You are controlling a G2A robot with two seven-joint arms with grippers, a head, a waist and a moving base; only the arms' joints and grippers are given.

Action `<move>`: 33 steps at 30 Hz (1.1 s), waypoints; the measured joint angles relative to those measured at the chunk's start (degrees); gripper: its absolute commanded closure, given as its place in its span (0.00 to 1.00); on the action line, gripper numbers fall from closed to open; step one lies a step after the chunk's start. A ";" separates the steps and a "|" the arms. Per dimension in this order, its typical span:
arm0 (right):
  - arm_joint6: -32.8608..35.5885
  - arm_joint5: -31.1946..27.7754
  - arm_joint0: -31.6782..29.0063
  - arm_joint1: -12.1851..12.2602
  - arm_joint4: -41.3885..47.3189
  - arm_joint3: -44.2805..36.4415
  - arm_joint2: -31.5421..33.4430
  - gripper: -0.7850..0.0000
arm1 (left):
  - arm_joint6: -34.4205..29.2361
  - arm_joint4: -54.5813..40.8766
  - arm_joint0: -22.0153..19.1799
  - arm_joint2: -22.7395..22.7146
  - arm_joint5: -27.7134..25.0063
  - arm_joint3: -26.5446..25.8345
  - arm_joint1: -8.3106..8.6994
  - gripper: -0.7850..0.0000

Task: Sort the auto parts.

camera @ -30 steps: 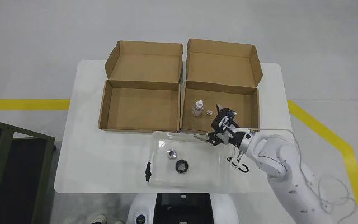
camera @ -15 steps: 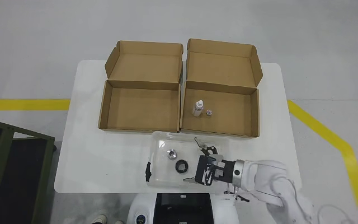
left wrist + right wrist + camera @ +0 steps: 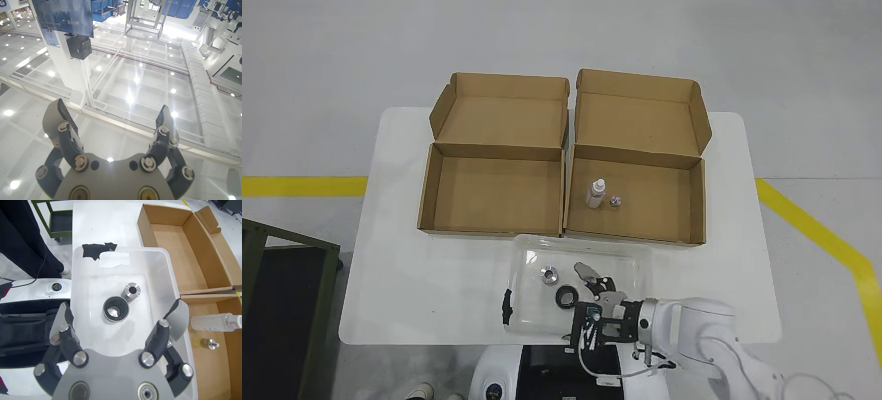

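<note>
— What's on the white desk (image 3: 422, 280) at this moment?

— A translucent white plastic bin (image 3: 627, 262) at the robot's edge of the desk, with two parts on its floor: a black ring-shaped sleeve (image 3: 105, 310) and, just beside it on the side toward the boxes, a short silver metal cylinder with a dark centre (image 3: 132, 291). Both stand on end, open faces up.

— And the right claw (image 3: 121, 306)?

— Over the bin, above the black sleeve, jaws spread wide and gripping nothing. Neither finger touches a part.

— The left one?

— The left claw (image 3: 112, 104) points up at the ceiling lights, jaws wide apart too, and empty.

— What about the boxes?

— Two open brown cardboard boxes sit side by side beyond the bin, flaps folded back. The left cardboard box (image 3: 492, 195) has nothing in it. The right cardboard box (image 3: 657, 200) holds a small white plastic bottle (image 3: 595, 192) near its left wall and, just beside it, a tiny metal fitting with a yellowish end (image 3: 207, 343).

— Anything else on the bin?

— A scrap of black tape (image 3: 94, 250) and a white label (image 3: 115, 259) on its end wall.
</note>
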 measured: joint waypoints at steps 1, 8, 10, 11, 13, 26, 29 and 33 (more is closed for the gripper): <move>0.07 -0.08 0.31 -0.04 0.07 0.43 -0.38 0.00 | 0.00 0.00 0.00 0.00 0.00 0.00 0.00 0.00; 0.79 0.14 2.09 -0.33 2.52 2.28 -2.03 0.00 | 0.00 0.00 0.00 0.00 0.00 0.00 0.00 0.00; 0.97 0.23 2.45 -0.38 3.28 2.56 -2.29 0.00 | 0.00 0.00 0.00 0.00 0.00 0.00 0.00 0.00; 0.98 0.33 2.58 -0.40 3.77 2.68 -2.35 0.00 | 0.00 0.00 0.00 0.00 0.00 0.00 0.00 0.00; 1.18 0.43 2.92 -0.42 4.75 2.74 -2.39 0.00 | 0.00 0.00 0.00 0.00 0.00 0.00 0.00 0.00; 0.89 2.31 3.51 -0.27 6.60 4.68 -1.71 0.13 | 0.00 0.00 0.00 0.00 0.00 0.00 0.00 0.00; 0.68 2.16 3.82 -0.24 5.96 5.70 -1.93 0.15 | 0.00 0.00 0.00 0.00 0.00 0.00 0.00 0.00; 0.35 2.38 4.42 -0.28 5.08 7.17 -2.41 0.17 | 0.00 0.00 0.00 0.00 0.00 0.00 0.00 0.00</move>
